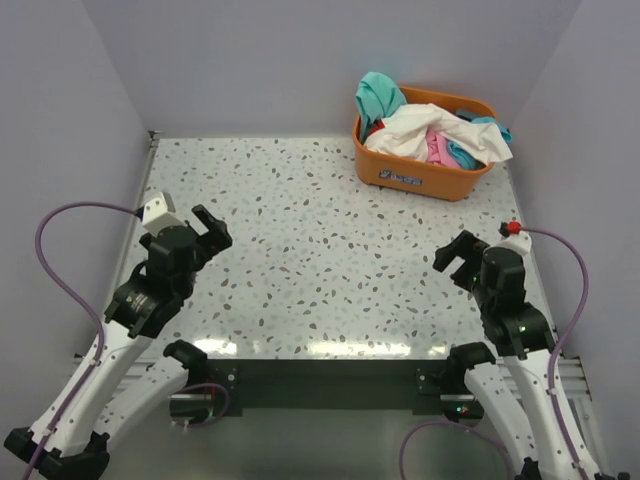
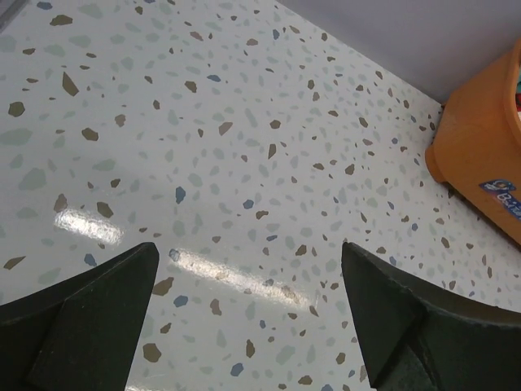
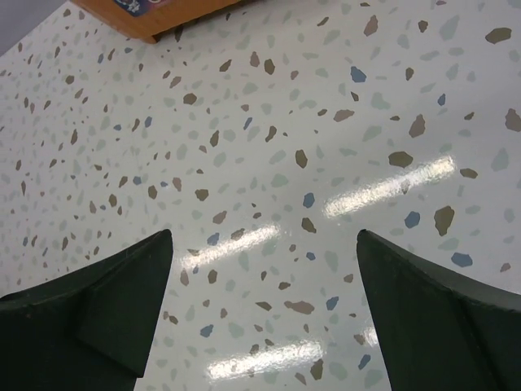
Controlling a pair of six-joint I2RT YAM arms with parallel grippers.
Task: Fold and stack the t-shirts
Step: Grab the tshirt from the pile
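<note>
The t-shirts lie crumpled in the orange basket (image 1: 420, 172) at the far right: a cream-white one (image 1: 425, 127) on top, a teal one (image 1: 378, 96) hanging over the left rim, a pink one (image 1: 436, 148) under the white. My left gripper (image 1: 212, 230) is open and empty over the table's left side. My right gripper (image 1: 456, 258) is open and empty over the right side. In the left wrist view (image 2: 248, 257) and the right wrist view (image 3: 264, 240) only bare terrazzo table shows between the jaws.
The basket's corner shows in the left wrist view (image 2: 480, 155) and the right wrist view (image 3: 155, 18). Grey walls close the table on the left, back and right. The speckled tabletop (image 1: 320, 250) lies between the arms.
</note>
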